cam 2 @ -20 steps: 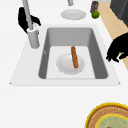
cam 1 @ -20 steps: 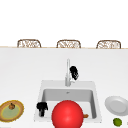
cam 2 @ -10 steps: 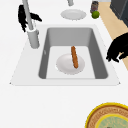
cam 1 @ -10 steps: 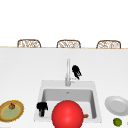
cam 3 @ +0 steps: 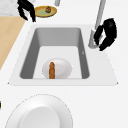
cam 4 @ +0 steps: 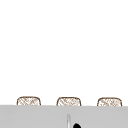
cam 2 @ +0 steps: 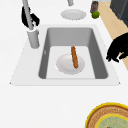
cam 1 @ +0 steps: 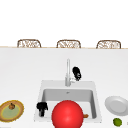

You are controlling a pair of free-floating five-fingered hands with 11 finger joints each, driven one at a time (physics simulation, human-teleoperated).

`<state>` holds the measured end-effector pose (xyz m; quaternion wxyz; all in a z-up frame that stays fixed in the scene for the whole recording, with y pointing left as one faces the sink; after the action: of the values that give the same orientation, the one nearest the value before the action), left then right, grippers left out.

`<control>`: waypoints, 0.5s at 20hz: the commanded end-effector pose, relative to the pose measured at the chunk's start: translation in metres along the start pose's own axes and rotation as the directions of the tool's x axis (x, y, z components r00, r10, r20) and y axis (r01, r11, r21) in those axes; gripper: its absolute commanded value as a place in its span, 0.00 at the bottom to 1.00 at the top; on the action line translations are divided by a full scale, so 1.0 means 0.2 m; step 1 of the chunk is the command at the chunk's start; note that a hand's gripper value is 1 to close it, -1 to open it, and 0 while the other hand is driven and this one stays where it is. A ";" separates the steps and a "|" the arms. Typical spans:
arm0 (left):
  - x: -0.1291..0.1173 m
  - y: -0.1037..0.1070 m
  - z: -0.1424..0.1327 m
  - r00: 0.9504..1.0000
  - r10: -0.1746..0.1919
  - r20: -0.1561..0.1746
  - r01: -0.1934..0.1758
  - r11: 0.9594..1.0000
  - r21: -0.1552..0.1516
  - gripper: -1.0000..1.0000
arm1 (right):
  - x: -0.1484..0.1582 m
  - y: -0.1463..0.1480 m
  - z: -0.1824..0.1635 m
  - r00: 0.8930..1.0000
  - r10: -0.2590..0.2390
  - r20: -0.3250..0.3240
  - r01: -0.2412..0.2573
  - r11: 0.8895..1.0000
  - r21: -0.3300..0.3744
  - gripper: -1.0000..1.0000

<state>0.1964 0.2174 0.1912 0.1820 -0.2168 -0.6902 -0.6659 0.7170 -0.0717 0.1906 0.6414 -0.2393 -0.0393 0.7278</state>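
- While the right hand (cam 1: 76,73) is hovering just right of the faucet (cam 1: 67,72) at the frame's centre in the front view, its fingers (cam 3: 102,42) are curling toward the faucet's base (whether they are touching it I cannot tell).
- The left hand (cam 1: 41,108) is hanging at the lower left over the sink (cam 2: 32,72) rim, fingers curled down and holding nothing.
- The sausage (cam 2: 74,56) is lying on a small white plate (cam 2: 62,65) in the basin, near centre in the left side view, its long axis running from upper frame to lower frame.
- A red ball (cam 1: 67,114) is sitting at the bottom centre of the front view.
- A white dish (cam 1: 116,105) and a lime (cam 1: 117,121) are lying at the lower right, and a yellow plate (cam 1: 11,110) at the lower left.
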 end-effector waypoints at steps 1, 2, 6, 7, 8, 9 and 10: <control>0.00 0.00 0.00 1.000 0.000 0.000 0.000 1.000 0.000 0.50 | -0.07 -0.03 0.08 0.999 0.000 0.044 0.000 1.000 -0.007 1.00; 0.00 0.00 0.00 1.000 0.000 0.000 0.000 1.000 0.000 0.50 | -0.07 -0.03 0.12 0.999 -0.013 0.034 0.013 1.000 -0.020 1.00; 0.00 0.00 0.00 1.000 0.000 0.000 0.000 1.000 0.000 0.50 | 0.06 -0.03 0.19 0.997 -0.002 -0.082 -0.001 0.999 -0.044 1.00; 0.00 0.00 0.00 1.000 0.000 0.000 0.000 1.000 0.000 0.50 | 0.10 -0.03 0.20 0.992 0.016 -0.124 -0.021 0.999 -0.041 1.00; 0.00 0.00 0.00 1.000 0.000 0.000 0.000 1.000 0.000 0.50 | 0.15 -0.03 0.22 0.986 0.031 -0.164 -0.038 0.998 -0.042 1.00; 0.00 0.00 0.00 1.000 0.000 0.000 0.000 1.000 0.000 0.50 | 0.19 -0.02 0.21 0.972 0.054 -0.230 -0.067 0.997 -0.047 1.00; 0.00 0.00 0.00 1.000 0.000 0.000 0.000 1.000 0.000 0.50 | 0.25 -0.02 0.20 0.949 0.092 -0.301 -0.107 0.994 -0.034 1.00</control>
<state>0.1964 0.2174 0.1912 0.1820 -0.2168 -0.6902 -0.6659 0.6988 -0.0332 0.1809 0.5796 -0.3958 0.0707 0.7088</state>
